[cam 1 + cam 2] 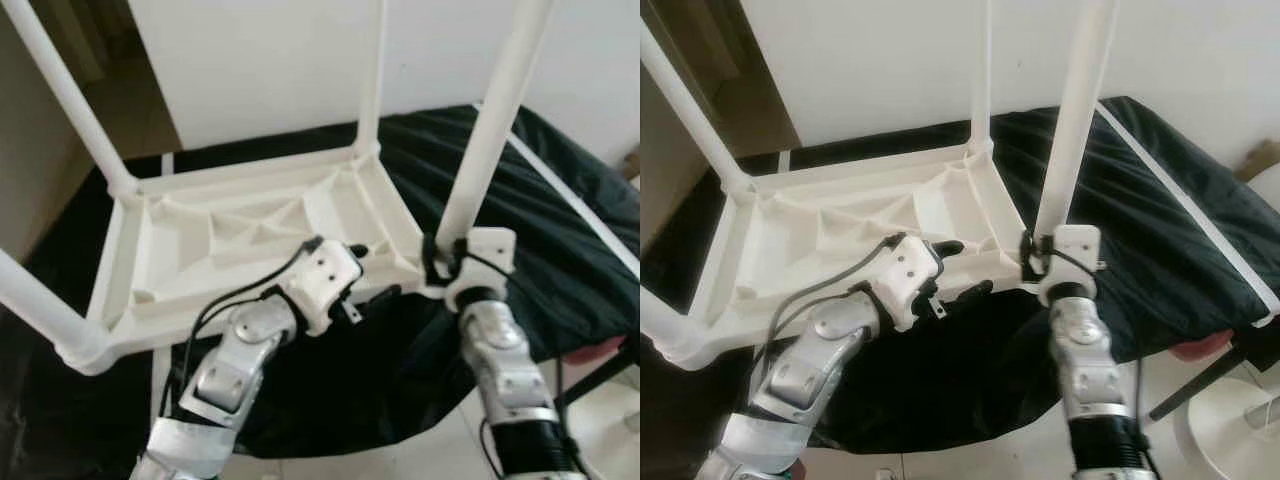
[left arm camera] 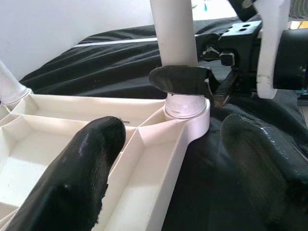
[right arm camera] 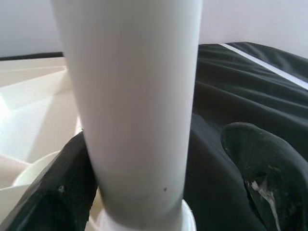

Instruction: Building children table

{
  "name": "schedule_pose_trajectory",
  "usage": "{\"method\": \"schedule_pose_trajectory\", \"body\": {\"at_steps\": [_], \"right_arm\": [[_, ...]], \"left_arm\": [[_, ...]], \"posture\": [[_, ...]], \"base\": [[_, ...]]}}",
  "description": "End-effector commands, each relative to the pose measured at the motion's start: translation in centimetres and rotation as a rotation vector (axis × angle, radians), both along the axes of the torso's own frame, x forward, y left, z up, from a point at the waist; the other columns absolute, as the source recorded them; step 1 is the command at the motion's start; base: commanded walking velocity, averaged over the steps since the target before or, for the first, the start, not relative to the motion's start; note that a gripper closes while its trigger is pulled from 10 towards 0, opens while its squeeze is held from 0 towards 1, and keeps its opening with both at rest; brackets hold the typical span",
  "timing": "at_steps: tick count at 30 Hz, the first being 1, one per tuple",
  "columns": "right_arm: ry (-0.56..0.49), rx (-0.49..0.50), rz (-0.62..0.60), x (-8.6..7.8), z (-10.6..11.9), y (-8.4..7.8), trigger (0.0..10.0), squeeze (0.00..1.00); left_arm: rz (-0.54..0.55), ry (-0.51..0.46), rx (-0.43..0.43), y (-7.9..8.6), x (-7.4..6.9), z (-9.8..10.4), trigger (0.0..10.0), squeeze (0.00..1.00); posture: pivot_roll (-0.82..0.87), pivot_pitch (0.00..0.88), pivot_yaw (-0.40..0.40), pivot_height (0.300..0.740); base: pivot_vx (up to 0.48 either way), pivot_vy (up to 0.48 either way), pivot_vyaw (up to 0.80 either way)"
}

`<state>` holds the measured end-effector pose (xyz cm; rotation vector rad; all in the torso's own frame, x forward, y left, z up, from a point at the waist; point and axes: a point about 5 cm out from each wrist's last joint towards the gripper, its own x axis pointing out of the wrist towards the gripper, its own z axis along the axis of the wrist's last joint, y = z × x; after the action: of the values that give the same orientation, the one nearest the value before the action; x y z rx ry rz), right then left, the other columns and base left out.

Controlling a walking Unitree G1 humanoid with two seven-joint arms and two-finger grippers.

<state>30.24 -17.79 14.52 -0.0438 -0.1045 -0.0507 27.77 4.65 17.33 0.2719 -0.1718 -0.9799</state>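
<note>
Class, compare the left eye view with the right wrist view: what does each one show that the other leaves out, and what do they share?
Left eye view alone: the whole upturned white table with four legs standing up, the left gripper at its near edge, both silver arms. Right wrist view alone: a close look at the right gripper's fingers either side of the leg base. Shared: the near right leg, its socket, the black cloth.

No readable text, no labels, brand marks, numbers or signs on the white table (image 1: 250,235), its legs, the black cloth (image 1: 560,250) or the robot's arms, surfaces plain throughout
</note>
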Motion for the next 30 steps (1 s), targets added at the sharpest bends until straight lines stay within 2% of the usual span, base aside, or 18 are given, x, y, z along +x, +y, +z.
{"method": "schedule_pose_trajectory", "body": {"at_steps": [1, 2, 3, 5, 6, 8, 9, 10, 13, 15, 19, 20, 21, 22, 23, 30], "right_arm": [[0.007, 0.005, -0.004, -0.1, -0.4, -0.9, 10.0, 0.14], [0.016, -0.013, 0.022, 0.1, -0.7, -1.3, 10.0, 0.00], [0.024, -0.024, 0.074, 0.4, -0.8, -1.5, 10.0, 0.00], [0.024, -0.024, 0.074, 0.4, -0.8, -1.5, 10.0, 0.00], [0.025, -0.032, 0.120, 0.6, -0.7, -1.6, 10.0, 0.00], [0.025, -0.054, 0.248, 1.2, -0.4, -1.0, 10.0, 0.00], [0.025, -0.054, 0.248, 1.2, -0.4, -1.0, 10.0, 0.00], [0.027, -0.071, 0.315, 1.4, -0.2, -0.6, 10.0, 0.00], [0.036, -0.083, 0.378, 1.7, -0.1, -0.1, 10.0, 0.00], [0.056, -0.118, 0.474, 2.4, 0.1, 0.3, 10.0, 0.00], [0.079, -0.153, 0.521, 3.0, 0.1, 0.1, 10.0, 0.00], [0.089, -0.181, 0.532, 3.3, 0.1, -0.2, 3.5, 0.00], [0.101, -0.193, 0.540, 3.4, 0.0, -0.5, 0.0, 0.00], [0.101, -0.193, 0.540, 3.4, 0.0, -0.5, 0.0, 0.00], [0.114, -0.202, 0.553, 3.6, -0.2, -1.2, 0.0, 0.00], [0.146, -0.215, 0.580, 3.6, -0.7, -1.9, 0.0, 0.00]], "left_arm": [[0.005, -0.002, -0.006, 0.1, 0.2, 0.0, 10.0, 0.00], [0.005, -0.004, -0.005, 0.1, 0.2, 0.1, 10.0, 0.00], [0.005, -0.006, -0.003, 0.1, 0.2, 0.1, 10.0, 0.00], [0.005, -0.006, -0.003, 0.1, 0.2, 0.1, 10.0, 0.00], [0.004, -0.006, -0.003, 0.1, 0.2, 0.1, 10.0, 0.00], [0.004, -0.006, -0.001, 0.2, 0.3, 0.1, 10.0, 0.00], [0.004, -0.006, -0.001, 0.2, 0.3, 0.1, 10.0, 0.00], [0.005, -0.007, 0.001, 0.2, 0.3, 0.1, 10.0, 0.00], [0.005, -0.009, 0.001, 0.2, 0.4, 0.2, 10.0, 0.00], [0.006, -0.014, 0.001, 0.2, 0.5, 0.4, 10.0, 0.00], [0.009, -0.020, 0.001, 0.2, 0.7, 0.5, 10.0, 0.00], [0.013, -0.022, 0.001, 0.3, 0.7, 0.6, 10.0, 0.00], [0.016, -0.023, -0.001, 0.3, 0.8, 0.6, 10.0, 0.00], [0.016, -0.023, -0.001, 0.3, 0.8, 0.6, 10.0, 0.00], [0.025, -0.023, -0.004, 0.5, 0.8, 0.6, 10.0, 0.00], [0.032, -0.019, -0.006, 0.5, 0.7, 0.5, 10.0, 0.00]], "posture": [[-0.01, 0.000, 0.036, 0.740], [-0.01, 0.000, 0.040, 0.740], [-0.01, 0.000, 0.043, 0.740], [-0.01, 0.000, 0.043, 0.740], [-0.01, 0.000, 0.043, 0.740], [0.00, 0.000, 0.048, 0.740], [0.00, 0.000, 0.048, 0.740], [0.00, 0.000, 0.048, 0.740], [0.00, 0.000, 0.053, 0.740], [0.00, 0.000, 0.054, 0.740], [0.01, 0.000, 0.049, 0.740], [0.01, 0.000, 0.045, 0.740], [0.01, 0.000, 0.045, 0.740], [0.01, 0.000, 0.045, 0.740], [0.02, 0.000, 0.039, 0.740], [0.02, 0.000, 0.036, 0.740]], "base": [[0.000, 0.000, 0.00], [0.000, 0.000, 0.00], [0.000, 0.000, 0.00], [0.000, 0.000, 0.00], [0.000, 0.000, 0.00], [0.000, 0.000, 0.00], [0.000, 0.000, 0.00], [0.000, 0.000, 0.00], [0.000, 0.000, 0.00], [0.000, 0.000, 0.00], [0.000, 0.000, 0.00], [0.000, 0.000, 0.00], [0.000, 0.000, 0.00], [0.000, 0.000, 0.00], [0.000, 0.000, 0.00], [0.000, 0.000, 0.00]]}}
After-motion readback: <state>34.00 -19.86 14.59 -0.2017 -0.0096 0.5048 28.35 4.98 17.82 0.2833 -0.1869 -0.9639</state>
